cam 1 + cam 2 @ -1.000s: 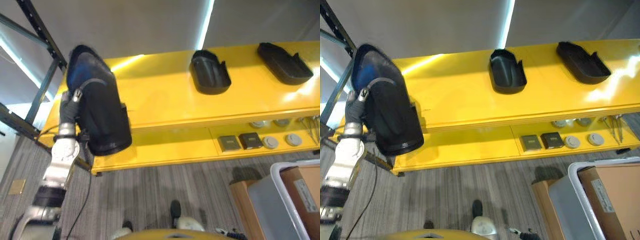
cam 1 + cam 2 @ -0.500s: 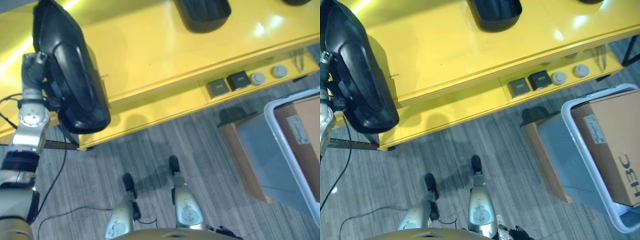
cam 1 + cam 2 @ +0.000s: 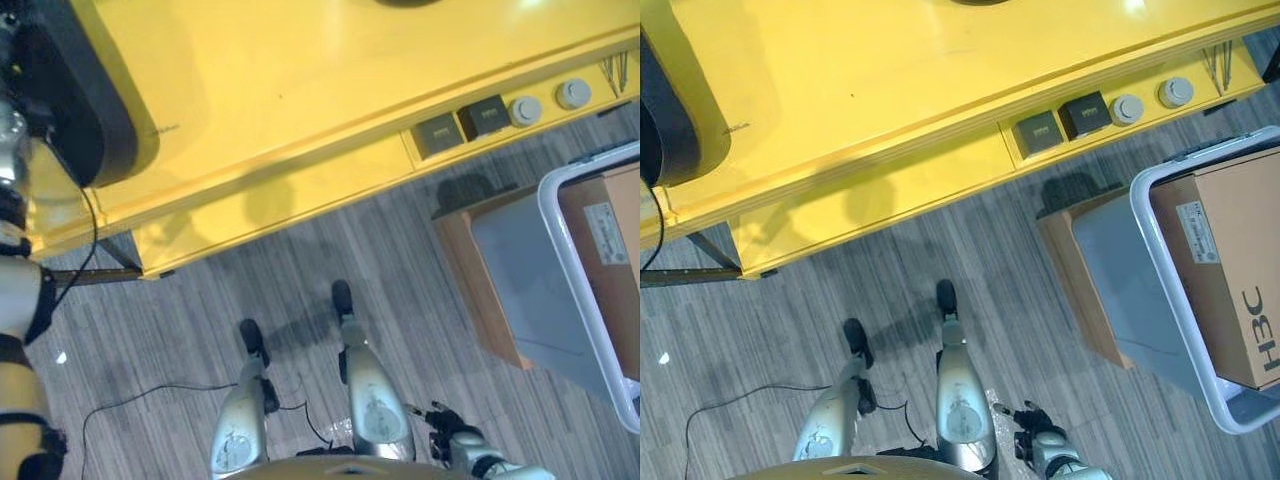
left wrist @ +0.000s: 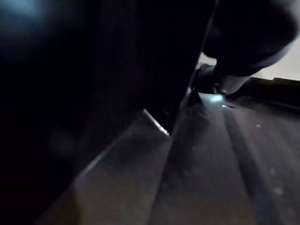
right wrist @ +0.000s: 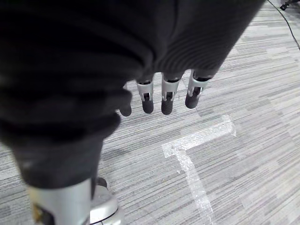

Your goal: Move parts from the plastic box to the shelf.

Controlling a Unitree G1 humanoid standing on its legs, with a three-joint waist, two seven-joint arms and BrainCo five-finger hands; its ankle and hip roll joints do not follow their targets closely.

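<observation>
A big black moulded part [image 3: 70, 110] lies against the far left end of the yellow shelf [image 3: 300, 90], over its top board. My left hand [image 3: 8, 125] comes up the left edge beside it and is shut on it. In the left wrist view the part's dark wall [image 4: 93, 93] sits right up against the camera, with my thumb [image 4: 248, 37] curled over it. My right hand [image 5: 164, 96] hangs low by my side over the floor, fingers relaxed and holding nothing. The grey plastic box [image 3: 560, 230] stands at the right.
A cardboard carton [image 3: 1230, 270] sits in the plastic box, which rests on a brown stand [image 3: 470, 270]. The lower shelf board holds two dark square pieces [image 3: 437, 133] and round discs [image 3: 525, 108]. White tape [image 5: 197, 154] marks the striped grey floor.
The camera has tipped down, so the shelf slid up the picture. The black part has gone from in front of the shelf's edge to over its top board at the left end.
</observation>
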